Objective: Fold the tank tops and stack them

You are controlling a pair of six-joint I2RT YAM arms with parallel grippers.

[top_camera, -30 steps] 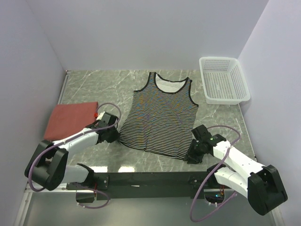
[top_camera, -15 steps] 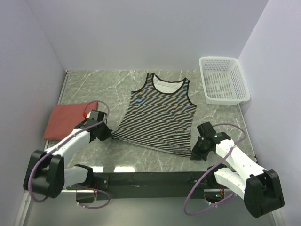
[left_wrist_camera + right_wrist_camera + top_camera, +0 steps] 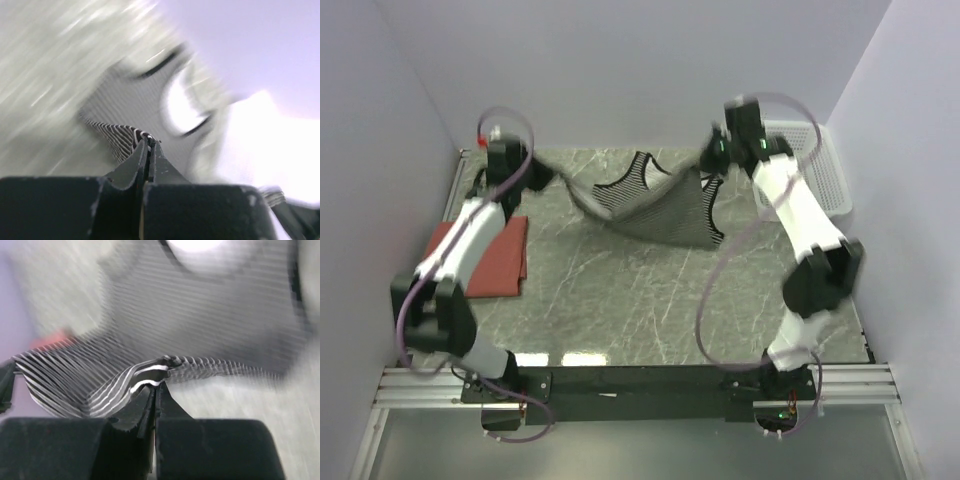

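Both arms have swung from the near edge of the table (image 3: 620, 300) to its far side, lifting the hem of the striped top (image 3: 655, 212) over its body. Top view: left gripper (image 3: 542, 172) and right gripper (image 3: 710, 158) hold the hem stretched left to right. The neckline points at the far wall (image 3: 620, 80), long axis near-to-far. The red top (image 3: 485, 258) lies folded at left. This first fold looks half done, with stacking still to come. Left wrist: jaws pinched shut on striped cloth. Right wrist: likewise.

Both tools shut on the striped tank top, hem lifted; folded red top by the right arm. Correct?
No: the folded red top lies by the left arm (top external view). Left tool and right tool do hold the striped tank top.
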